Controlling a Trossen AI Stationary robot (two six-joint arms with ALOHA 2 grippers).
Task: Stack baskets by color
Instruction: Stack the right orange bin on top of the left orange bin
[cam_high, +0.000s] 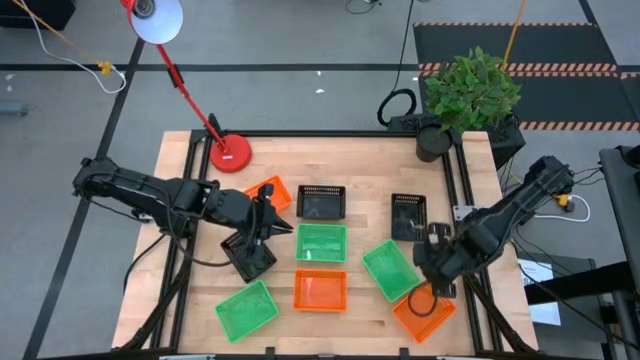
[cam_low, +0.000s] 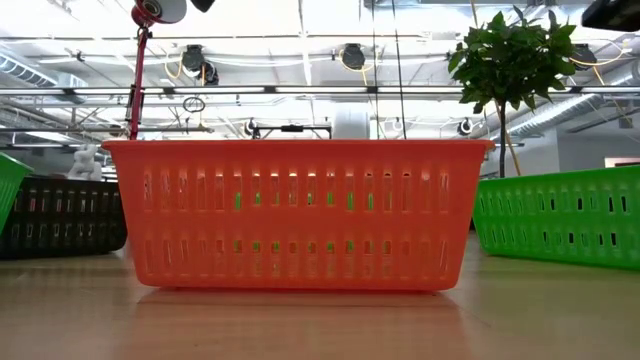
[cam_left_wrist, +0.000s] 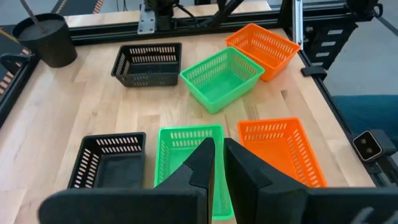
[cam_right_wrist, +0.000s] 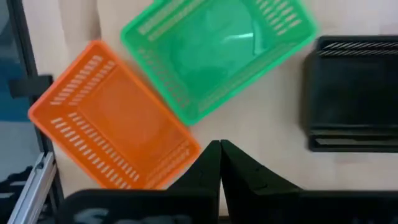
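green baskets (cam_high: 320, 242) three, orange baskets (cam_high: 320, 290) three, black baskets (cam_high: 320, 201) three; left pincer (cam_left_wrist: 219, 142) barely parted, right pincer (cam_right_wrist: 219, 144) closed.

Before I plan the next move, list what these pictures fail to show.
Low view: the front orange basket fills the centre of the frame, hiding the table behind it.
High view: the left gripper covers part of the rear orange basket; contact unclear.
Right wrist view: the edge cuts off a black basket; single or stacked, unclear.
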